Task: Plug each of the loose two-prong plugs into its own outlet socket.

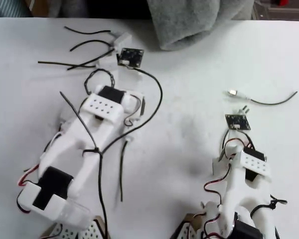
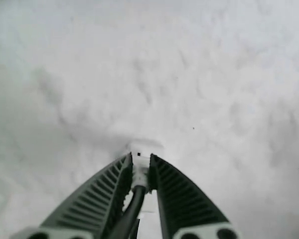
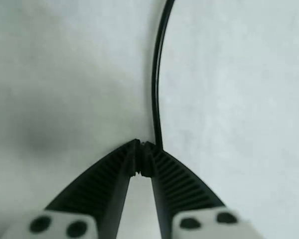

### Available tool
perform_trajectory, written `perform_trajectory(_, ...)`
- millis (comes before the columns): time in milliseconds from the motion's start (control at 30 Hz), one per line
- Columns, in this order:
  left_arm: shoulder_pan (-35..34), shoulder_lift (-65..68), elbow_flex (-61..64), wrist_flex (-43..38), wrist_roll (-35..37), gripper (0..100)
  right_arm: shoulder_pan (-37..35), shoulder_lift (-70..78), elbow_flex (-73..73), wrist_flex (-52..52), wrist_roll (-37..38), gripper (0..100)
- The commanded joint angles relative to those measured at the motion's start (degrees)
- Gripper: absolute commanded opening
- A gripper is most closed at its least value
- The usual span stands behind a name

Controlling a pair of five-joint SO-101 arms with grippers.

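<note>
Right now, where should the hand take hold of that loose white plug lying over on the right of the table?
Pinch the white plug across the two long sides of its body, coming straight down from above. It lies flat on the table, so nothing fits under it, and its black cable trails off one end, leaving the sides free.

Bright, diffuse light. Table near blown out, mild glare. Shadows soft & faint: grey patch mid-table, thin ones under left arm & right arm. Grey shade near right gripper, fainter by left gripper.
</note>
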Motion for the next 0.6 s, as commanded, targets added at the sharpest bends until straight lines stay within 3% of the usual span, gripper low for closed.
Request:
perform_trajectory(0,0.7,-0.7,-2.7,-0.7,0.6,2,0.9,-0.6,-0.1,-0.5,0.2,1.9)
perform_trajectory(567,4.4,-0.7,-2.7,-1.1,0.8,2,0.9,-0.5,-0.1,-0.5,0.2,1.9)
